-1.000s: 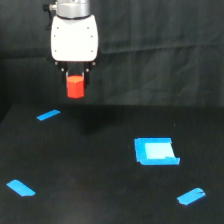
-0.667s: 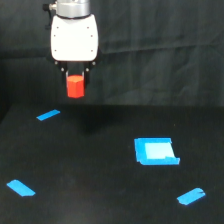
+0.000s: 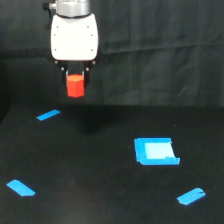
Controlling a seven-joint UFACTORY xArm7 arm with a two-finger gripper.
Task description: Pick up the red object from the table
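One small red-orange stubby block (image 3: 75,85), three flat blue tape strips (image 3: 48,115) (image 3: 20,188) (image 3: 191,196), one blue square patch (image 3: 155,151), one white-bodied gripper (image 3: 75,84)

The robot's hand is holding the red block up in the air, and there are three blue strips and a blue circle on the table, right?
Almost. The hand does hold the red block up, but the exterior view shows a blue square on the table, not a circle.
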